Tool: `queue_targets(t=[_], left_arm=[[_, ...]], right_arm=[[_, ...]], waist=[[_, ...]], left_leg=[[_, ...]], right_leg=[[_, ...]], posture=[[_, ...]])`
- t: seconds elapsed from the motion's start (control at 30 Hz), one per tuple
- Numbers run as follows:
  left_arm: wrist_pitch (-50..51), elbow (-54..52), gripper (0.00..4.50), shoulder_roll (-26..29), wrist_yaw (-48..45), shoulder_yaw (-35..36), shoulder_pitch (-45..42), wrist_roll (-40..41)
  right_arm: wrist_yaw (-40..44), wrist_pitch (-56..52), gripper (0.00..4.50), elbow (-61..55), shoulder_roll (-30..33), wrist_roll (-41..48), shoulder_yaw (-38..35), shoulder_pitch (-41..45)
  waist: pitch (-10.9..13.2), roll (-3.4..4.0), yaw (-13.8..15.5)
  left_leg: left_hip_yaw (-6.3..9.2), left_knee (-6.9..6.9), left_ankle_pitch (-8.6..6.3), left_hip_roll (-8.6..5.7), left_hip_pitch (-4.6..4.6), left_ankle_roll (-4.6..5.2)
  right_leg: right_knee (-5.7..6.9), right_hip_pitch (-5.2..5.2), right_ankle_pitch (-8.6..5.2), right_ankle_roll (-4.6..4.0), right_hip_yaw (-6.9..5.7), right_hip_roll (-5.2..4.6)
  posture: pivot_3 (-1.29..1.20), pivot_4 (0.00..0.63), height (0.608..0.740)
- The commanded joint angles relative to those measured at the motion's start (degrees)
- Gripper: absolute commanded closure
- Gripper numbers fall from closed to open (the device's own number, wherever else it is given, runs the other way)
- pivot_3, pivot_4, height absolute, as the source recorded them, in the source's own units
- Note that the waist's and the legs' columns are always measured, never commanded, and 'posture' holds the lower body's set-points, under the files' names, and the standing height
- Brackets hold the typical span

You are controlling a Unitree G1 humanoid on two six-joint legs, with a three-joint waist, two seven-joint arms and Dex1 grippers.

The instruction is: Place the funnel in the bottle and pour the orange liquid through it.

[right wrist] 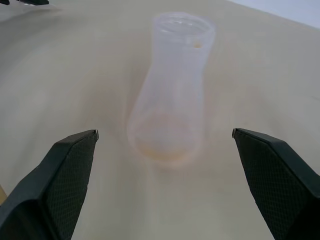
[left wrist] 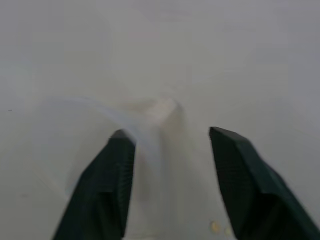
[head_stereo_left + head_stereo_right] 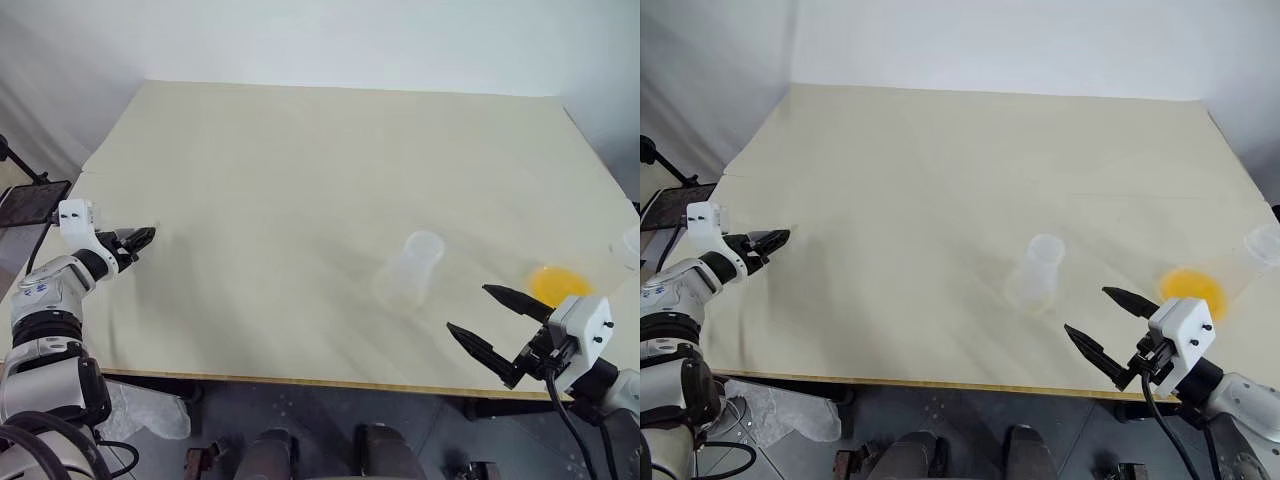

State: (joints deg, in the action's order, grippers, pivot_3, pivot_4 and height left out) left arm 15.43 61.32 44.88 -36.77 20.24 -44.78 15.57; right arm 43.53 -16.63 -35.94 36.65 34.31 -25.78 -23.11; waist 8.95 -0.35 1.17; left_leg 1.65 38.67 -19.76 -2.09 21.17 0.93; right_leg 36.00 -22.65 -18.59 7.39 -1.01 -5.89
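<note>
Funnel pickup: left gripper [image 3: 143, 238] part-closed, hold uncertain; right gripper [image 1: 165, 137] wide, empty, bottle [image 1: 172, 90] ahead; next, secure funnel

Left wrist view blurred: faint clear funnel-like shape [image 2: 150, 125] between the fingers [image 2: 107, 185], contact indeterminable; clear container [image 3: 630, 245] cut by frame edge.

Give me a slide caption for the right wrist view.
Open right claw facing the upright clear bottle on the pale table.
</note>
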Motion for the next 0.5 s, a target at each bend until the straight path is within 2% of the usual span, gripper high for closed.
queue_targets(t=[0.03, 0.13, 0.37, 0.5], left_arm=[[-0.54, -0.48, 3.5, 1.76, -1.14, 0.19, -1.85, -0.1], [-0.4, -1.97, 4.42, 1.71, -2.07, -0.39, -2.44, -0.31], [1.0, -11.19, 4.47, -1.76, -7.07, -3.1, -5.33, 0.86], [-2.09, -18.67, 4.47, -9.36, -16.56, -7.91, -11.06, 2.74]], right_arm=[[-0.54, 0.57, 0.0, -1.87, 0.12, 0.42, -1.91, 0.15], [-0.88, 0.77, 0.0, -1.58, 0.05, 0.19, -1.66, 0.52], [-1.15, 1.13, 0.0, -0.17, 0.06, -0.68, -0.8, 2.59], [-1.21, 1.71, 0.0, 0.38, -0.49, -0.32, -1.85, 3.24]], waist=[[0.0, 0.0, 0.04], [0.0, -0.01, 0.21], [0.02, -0.04, 0.27], [0.05, -0.08, 0.88]], left_leg=[[0.0, 0.0, 0.0, 0.0, 0.0, 0.0], [0.0, 0.03, 0.0, 0.0, 0.01, 0.0], [0.03, 0.09, 0.0, -0.01, 0.05, 0.01], [0.15, 0.25, 0.0, -0.06, 0.16, 0.01]], right_leg=[[0.0, 0.0, 0.0, 0.0, 0.01, -0.01], [0.0, 0.01, 0.0, 0.0, 0.0, -0.03], [0.01, 0.02, 0.0, 0.0, 0.02, -0.05], [0.03, 0.05, 0.0, 0.0, -0.07, 0.14]], posture=[[0.0, 0.15, 0.74], [0.0, 0.15, 0.74], [0.0, 0.15, 0.74], [0.0, 0.15, 0.74]])
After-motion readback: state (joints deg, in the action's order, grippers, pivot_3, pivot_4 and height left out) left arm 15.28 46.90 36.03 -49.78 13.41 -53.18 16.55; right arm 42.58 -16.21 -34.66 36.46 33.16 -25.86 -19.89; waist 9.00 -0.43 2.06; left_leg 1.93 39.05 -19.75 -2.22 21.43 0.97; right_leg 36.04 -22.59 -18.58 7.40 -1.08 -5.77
